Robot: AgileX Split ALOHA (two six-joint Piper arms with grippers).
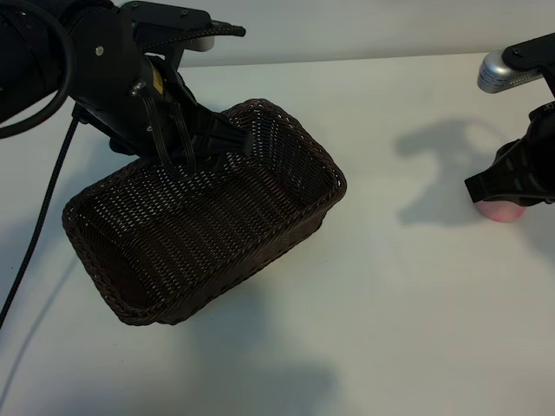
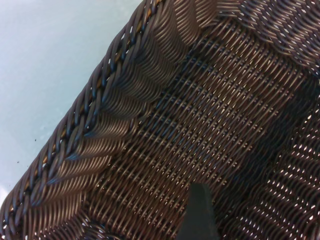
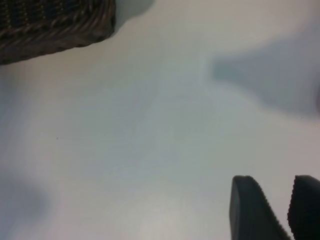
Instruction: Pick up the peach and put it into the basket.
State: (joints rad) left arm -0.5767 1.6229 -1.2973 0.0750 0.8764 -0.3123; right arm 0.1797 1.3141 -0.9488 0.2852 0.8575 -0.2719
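The basket [image 1: 217, 234], dark brown wicker, rests on the table at centre-left, casting a shadow below. My left gripper [image 1: 185, 149] is open above it. In the left wrist view one dark finger [image 2: 200, 216] shows against the weave of the basket [image 2: 165, 125]. The peach [image 1: 502, 213], pale pink, rests on the table at the far right, half hidden under my right gripper [image 1: 510, 192]. The right wrist view shows that gripper [image 3: 275, 187] open by a narrow gap, only bare table between its fingers. No peach shows there.
White table [image 1: 390, 303] stretches between the basket and the peach. A corner of the basket [image 3: 55, 25] shows in the right wrist view. A black cable [image 1: 39, 234] hangs from the left arm at the left edge.
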